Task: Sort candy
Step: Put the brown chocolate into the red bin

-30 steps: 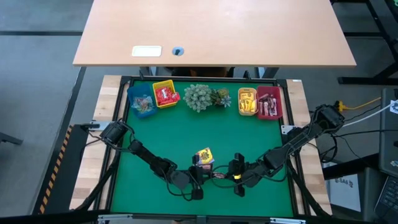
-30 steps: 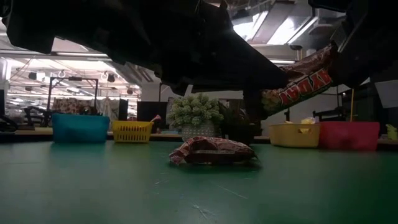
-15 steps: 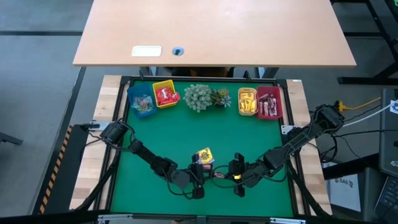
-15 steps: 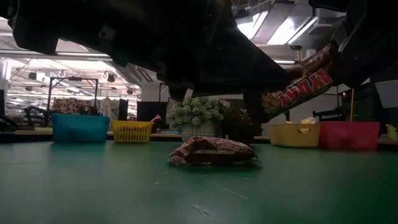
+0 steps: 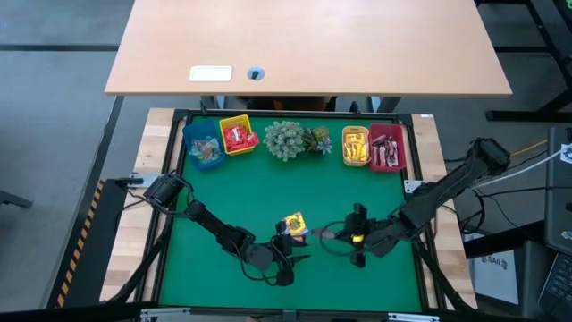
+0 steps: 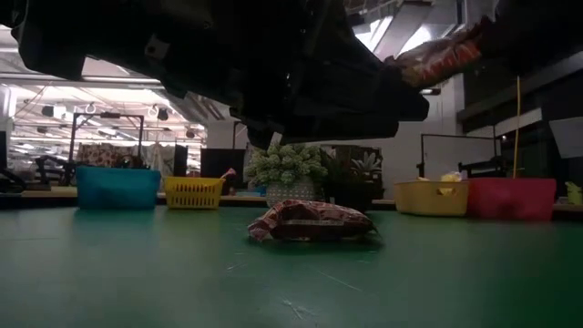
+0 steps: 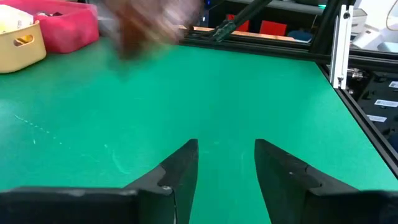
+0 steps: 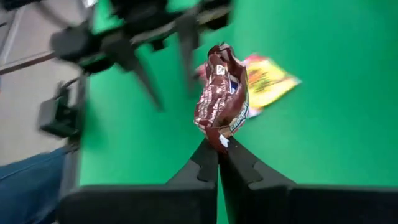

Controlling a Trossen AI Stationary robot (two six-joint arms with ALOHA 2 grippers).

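Down near the bottom centre of the high view, the right gripper (image 5: 337,234) has its fingers pinched completely together on the end of a dark brown-red bar (image 8: 221,99), which sticks out past the tips, lifted clear of the green mat (image 5: 268,192). In the low view that bar (image 6: 437,56) sits high in the upper right of the frame. Just left of it, the left gripper (image 5: 297,257) hovers low with its two fingers (image 7: 180,171) spread apart and nothing between them, only bare mat. A yellow packet (image 5: 293,223) lies on the mat just behind the left gripper's fingers, with another reddish wrapper (image 6: 310,221) at the same spot. Along the top edge of the mat, the blue bin (image 5: 204,150), yellow bin (image 5: 237,135), second yellow bin (image 5: 356,146) and red bin (image 5: 388,149) all hold candy, with the plant cluster (image 5: 293,139) in the middle.
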